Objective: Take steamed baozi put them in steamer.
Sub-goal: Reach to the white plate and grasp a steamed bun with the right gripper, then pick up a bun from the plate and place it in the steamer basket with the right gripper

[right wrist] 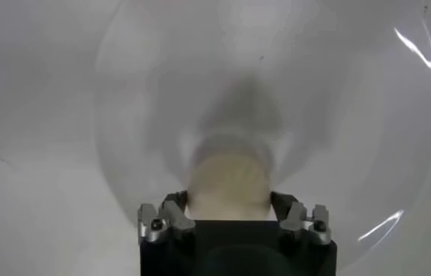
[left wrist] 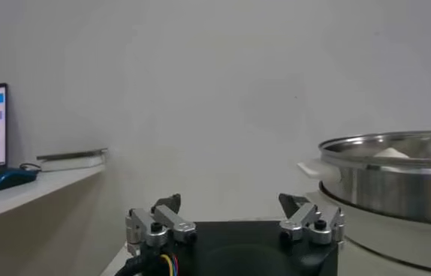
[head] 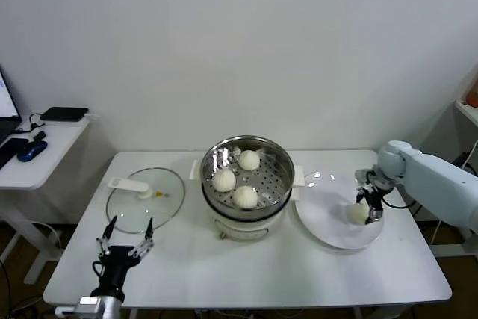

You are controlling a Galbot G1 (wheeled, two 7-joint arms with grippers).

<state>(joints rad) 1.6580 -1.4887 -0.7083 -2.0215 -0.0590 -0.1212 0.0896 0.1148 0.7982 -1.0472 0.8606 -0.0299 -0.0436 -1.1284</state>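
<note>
Baozi (head: 358, 213) on plate (head: 328, 231), right gripper (head: 367, 205) fingers closing around it

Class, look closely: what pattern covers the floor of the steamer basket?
Rows of small round holes across the shiny steel floor of the steamer; the head view shows it best.

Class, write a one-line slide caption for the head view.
Right end effector closes on the last baozi on the plate; three already sit in the steamer.

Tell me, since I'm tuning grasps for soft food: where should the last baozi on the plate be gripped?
Grip the baozi across its widest middle, coming straight down from above. It sits dome-up on the flat white plate with open space around it, so opposite sides are free. The right end effector already straddles it this way.
</note>
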